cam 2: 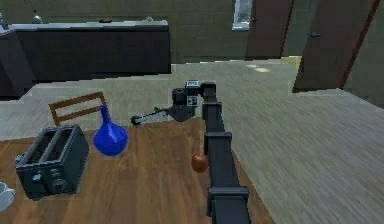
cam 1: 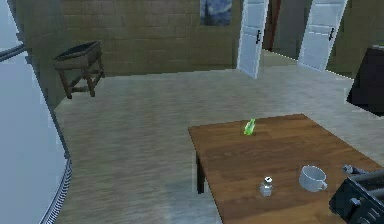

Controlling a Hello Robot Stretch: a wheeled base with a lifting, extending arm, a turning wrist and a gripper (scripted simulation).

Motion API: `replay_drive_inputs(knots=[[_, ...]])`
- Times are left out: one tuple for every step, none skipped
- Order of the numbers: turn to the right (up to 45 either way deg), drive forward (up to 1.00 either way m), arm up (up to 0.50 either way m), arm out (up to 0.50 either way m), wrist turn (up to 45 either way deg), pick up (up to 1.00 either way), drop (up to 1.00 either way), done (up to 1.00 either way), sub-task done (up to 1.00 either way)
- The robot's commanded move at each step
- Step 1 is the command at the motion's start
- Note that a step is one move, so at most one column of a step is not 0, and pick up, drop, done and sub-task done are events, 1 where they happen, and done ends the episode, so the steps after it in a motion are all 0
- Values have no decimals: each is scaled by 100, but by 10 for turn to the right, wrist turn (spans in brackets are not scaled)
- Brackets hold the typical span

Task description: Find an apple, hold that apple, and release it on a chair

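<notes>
Sitting near-right of your dark gripper (cam 2: 140, 120), the small round reddish apple (cam 2: 200, 160) is showing no long axis; you cannot tell the grip.

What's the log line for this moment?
end effector: near chair, load unclear | round reddish thing: on table beside arm | toaster, blue vase: on table

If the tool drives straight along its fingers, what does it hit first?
Likely the blue vase on the table: the tool points left and slightly down toward it. Depth is unclear; it may pass beyond it.
</notes>
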Motion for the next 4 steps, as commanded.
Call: replay_drive_inputs(knots=[[0,0,0,0,450,0,0,0,0],[0,0,0,0,180,0,0,0,0],[0,0,-30,0,0,0,0,0,0],[0,0,0,0,0,100,0,0,0]])
